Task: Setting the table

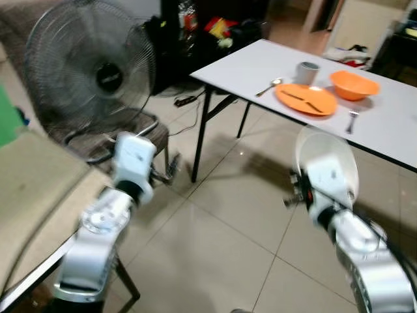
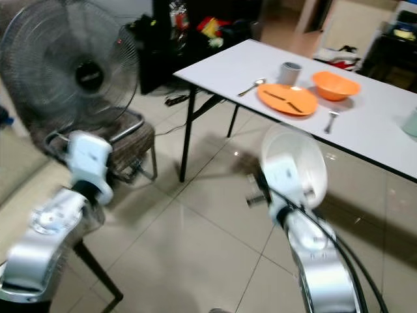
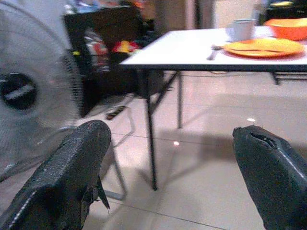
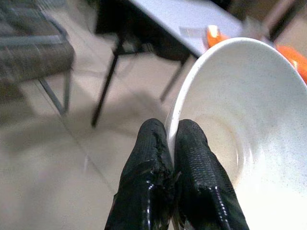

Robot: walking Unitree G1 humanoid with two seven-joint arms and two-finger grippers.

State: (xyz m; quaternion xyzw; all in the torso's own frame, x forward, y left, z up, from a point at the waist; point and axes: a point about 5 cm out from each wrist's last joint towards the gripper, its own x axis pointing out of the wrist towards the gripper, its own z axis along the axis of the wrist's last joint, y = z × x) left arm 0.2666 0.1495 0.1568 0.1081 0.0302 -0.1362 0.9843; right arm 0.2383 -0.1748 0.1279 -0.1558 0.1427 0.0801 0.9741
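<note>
- The round white glazed bowl (image 4: 240,120) looks rigid, smooth, probably breakable and slippery; the rim is the sensible hold.
- The right claw (image 4: 172,143) pinches that rim, one finger inside, one outside, closed tight on the wall.
- The left claw (image 3: 172,163) gapes wide, empty.
- The white bench (image 1: 391,124) lies ahead of both, carrying a flat orange plate (image 1: 305,99).

A white bowl (image 4: 240,115) hangs tilted on edge above the tiled floor, its rim pinched in the right claw (image 4: 171,143), off the white tabletop (image 1: 260,62). On the tabletop sit an orange plate (image 1: 305,99), orange bowl (image 1: 354,85), grey cup (image 1: 307,72), spoon (image 1: 268,87) and fork (image 1: 352,121).
</note>
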